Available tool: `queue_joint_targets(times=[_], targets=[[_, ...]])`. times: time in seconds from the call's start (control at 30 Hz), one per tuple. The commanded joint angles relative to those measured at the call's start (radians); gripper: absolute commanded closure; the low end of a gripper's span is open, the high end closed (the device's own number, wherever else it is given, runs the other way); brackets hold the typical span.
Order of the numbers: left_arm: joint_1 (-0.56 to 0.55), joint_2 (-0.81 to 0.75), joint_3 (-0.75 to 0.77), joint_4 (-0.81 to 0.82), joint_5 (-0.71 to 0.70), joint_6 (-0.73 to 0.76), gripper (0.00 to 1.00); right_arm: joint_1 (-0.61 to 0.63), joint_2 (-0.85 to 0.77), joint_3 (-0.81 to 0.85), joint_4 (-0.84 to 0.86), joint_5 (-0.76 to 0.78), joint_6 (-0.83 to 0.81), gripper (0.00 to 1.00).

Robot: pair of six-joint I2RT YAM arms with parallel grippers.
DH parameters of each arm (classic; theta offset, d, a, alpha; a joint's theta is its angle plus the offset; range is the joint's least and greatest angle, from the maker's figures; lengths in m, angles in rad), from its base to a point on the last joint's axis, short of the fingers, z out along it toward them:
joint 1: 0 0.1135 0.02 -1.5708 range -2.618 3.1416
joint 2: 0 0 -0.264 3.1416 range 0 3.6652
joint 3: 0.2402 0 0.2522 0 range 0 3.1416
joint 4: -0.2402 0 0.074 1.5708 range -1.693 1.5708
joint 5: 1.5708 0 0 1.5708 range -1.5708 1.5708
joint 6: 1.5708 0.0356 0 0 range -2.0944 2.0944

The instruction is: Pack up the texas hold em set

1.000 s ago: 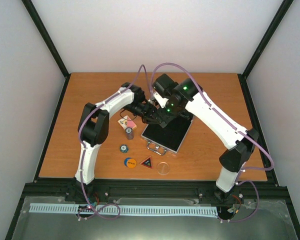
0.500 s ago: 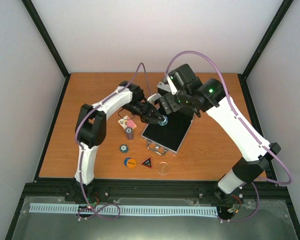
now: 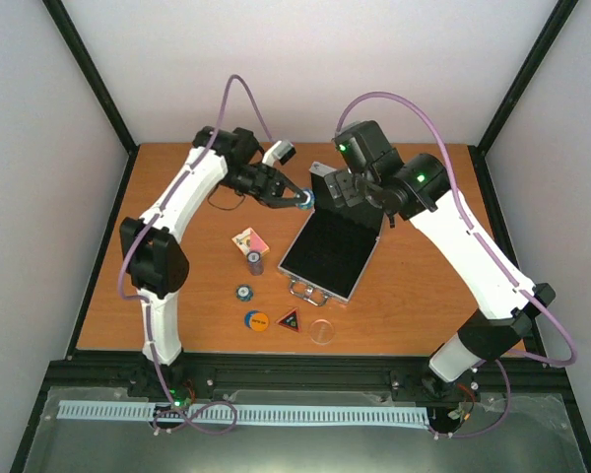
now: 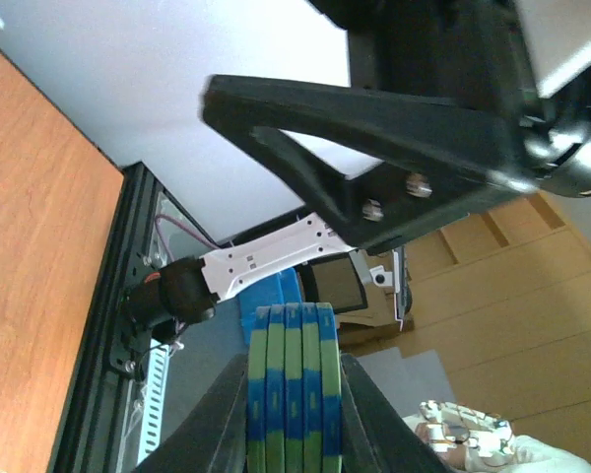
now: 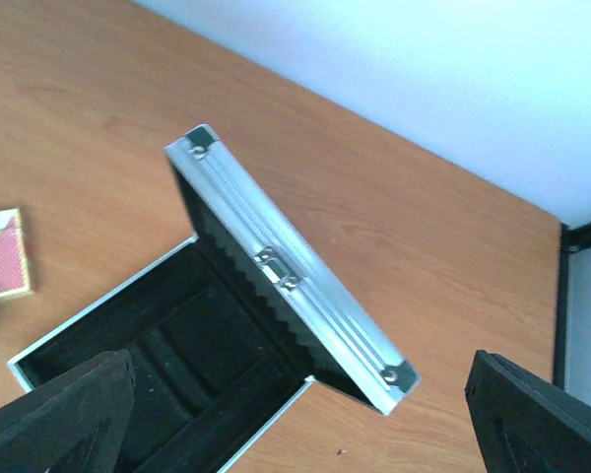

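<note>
The silver aluminium case (image 3: 325, 252) lies open at the table's middle, its black lining showing and its handle toward me. In the right wrist view its lid (image 5: 288, 279) stands up over the black tray (image 5: 177, 365). My left gripper (image 3: 298, 198) is shut on a stack of blue-green poker chips (image 4: 294, 379), held in the air behind the case's far left corner. My right gripper (image 3: 341, 187) is open and empty above the lid's far edge (image 5: 300, 414). On the table lie the pink-white card pack (image 3: 249, 239), a short chip stack (image 3: 255, 262), a single chip (image 3: 243, 293), the orange disc (image 3: 256, 320), the black-red triangle (image 3: 290, 320) and the clear disc (image 3: 322, 331).
Black frame posts stand at the table's back corners and a black rail runs along its near edge (image 3: 295, 367). The card pack also shows at the left edge of the right wrist view (image 5: 2, 253). Bare wood lies right of the case (image 3: 424, 286).
The case lid has stayed standing open. My right gripper has drawn up and back from it. My left gripper has lifted up and back to the left with the chips.
</note>
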Motion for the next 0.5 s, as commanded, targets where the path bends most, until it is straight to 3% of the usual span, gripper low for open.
queue_joint_targets(times=[0.0,0.03,0.1,0.13,0.2,0.3,0.47], targets=[[0.030,-0.050,0.079,0.073,-0.007,-0.108,0.99,-0.003,-0.020,0.041,-0.010,0.144,0.031,0.06],[0.033,-0.069,0.065,0.162,-0.073,-0.207,0.99,-0.003,-0.021,0.050,-0.018,0.166,0.040,0.06],[0.027,-0.178,-0.059,0.503,-0.399,-0.556,0.99,-0.004,-0.028,0.054,-0.023,0.196,0.058,0.05],[0.037,-0.222,-0.104,0.610,-0.476,-0.637,0.99,-0.005,-0.035,0.050,-0.019,0.198,0.060,0.05],[0.065,-0.196,-0.055,0.586,-0.409,-0.663,0.99,-0.005,-0.046,0.033,-0.006,0.199,0.060,0.05],[0.050,-0.148,0.035,0.442,-0.561,-0.596,0.99,-0.005,-0.063,0.006,0.005,0.197,0.066,0.05],[0.047,-0.166,-0.021,0.407,-0.740,-0.584,0.99,-0.012,-0.127,-0.114,0.068,0.215,0.072,0.05]])
